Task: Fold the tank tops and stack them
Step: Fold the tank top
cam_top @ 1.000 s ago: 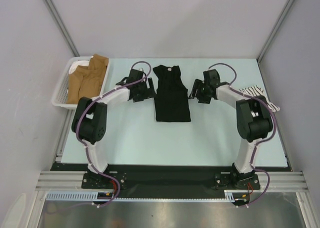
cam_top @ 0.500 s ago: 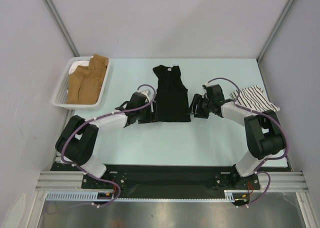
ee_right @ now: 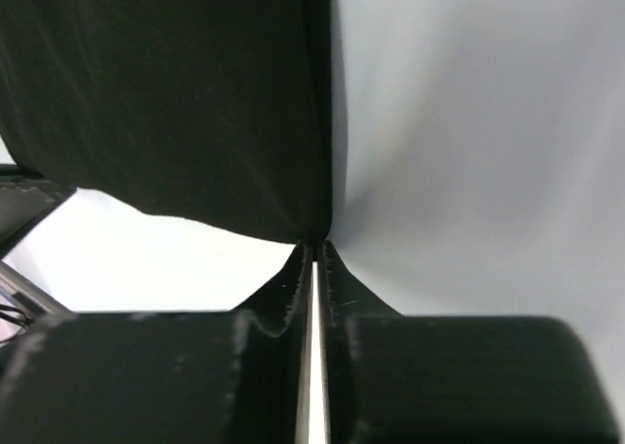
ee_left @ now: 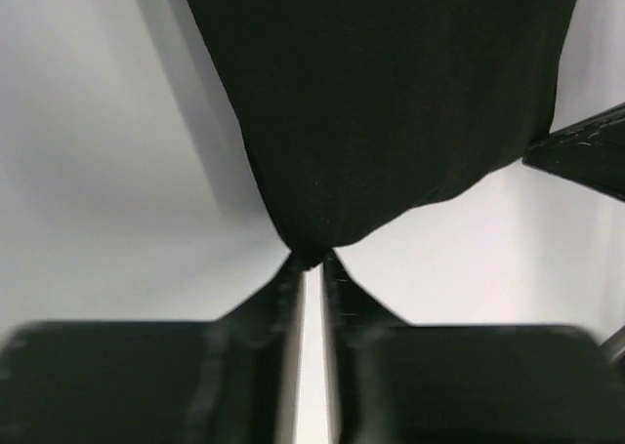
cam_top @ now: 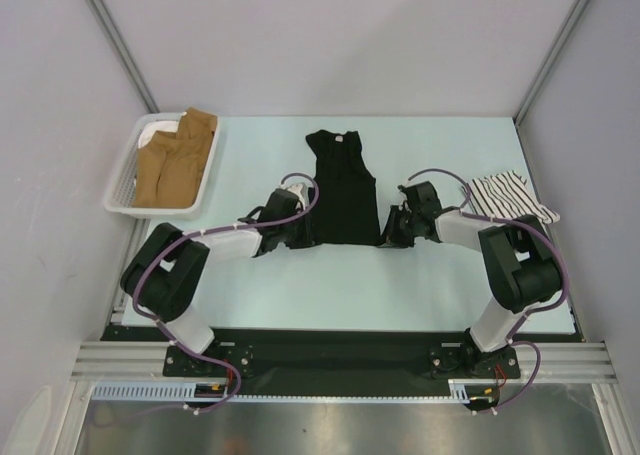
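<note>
left gripper [ee_left: 311,261] pinching left hem corner of black tank top [cam_top: 343,190], jaws nearly together | right gripper [ee_right: 314,244] pinching right hem corner, jaws nearly together | black tank top lying flat mid-table [cam_top: 330,285] | striped tank top [cam_top: 505,195] lying folded at right edge, apart

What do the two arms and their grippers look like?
The left arm and right arm match: white links between bulky black joints, with a purple cable looping along each. The left gripper and right gripper are black, each with two flat fingers that taper to thin tips. I see no markings.
</note>
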`<state>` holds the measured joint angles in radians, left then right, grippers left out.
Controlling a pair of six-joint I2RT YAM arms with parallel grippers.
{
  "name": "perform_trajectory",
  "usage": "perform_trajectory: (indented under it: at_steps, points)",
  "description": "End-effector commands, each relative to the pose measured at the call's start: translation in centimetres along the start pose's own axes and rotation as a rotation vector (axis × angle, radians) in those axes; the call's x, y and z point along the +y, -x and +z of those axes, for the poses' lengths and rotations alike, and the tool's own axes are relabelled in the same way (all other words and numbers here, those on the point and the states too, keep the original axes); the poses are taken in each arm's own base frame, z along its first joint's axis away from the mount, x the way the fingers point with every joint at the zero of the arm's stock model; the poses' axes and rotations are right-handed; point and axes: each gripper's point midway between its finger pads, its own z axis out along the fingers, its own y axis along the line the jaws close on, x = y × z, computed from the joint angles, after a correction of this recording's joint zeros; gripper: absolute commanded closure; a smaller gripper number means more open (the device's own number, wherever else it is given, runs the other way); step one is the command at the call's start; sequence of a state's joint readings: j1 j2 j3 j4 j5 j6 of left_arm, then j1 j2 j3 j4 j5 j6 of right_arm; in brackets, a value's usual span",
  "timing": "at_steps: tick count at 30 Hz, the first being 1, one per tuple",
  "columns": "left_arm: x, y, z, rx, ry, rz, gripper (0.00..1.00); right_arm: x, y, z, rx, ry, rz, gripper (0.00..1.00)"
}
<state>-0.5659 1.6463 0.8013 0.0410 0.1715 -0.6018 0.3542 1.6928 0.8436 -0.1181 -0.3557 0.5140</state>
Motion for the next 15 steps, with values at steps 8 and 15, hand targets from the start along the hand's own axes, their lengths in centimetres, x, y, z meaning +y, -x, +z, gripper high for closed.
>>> perform_trajectory:
  at_steps: [8,15]
  points:
    - [-1.0,2.1,-1.7,0.000,0.056,0.027,1.00,1.7,2.9,-2.1,-0.047,0.013,0.004,1.00]
    - [-4.9,9.0,-6.4,-0.121,0.021,0.054,1.00,7.2,8.6,-6.7,-0.183,0.068,-0.065,1.00]
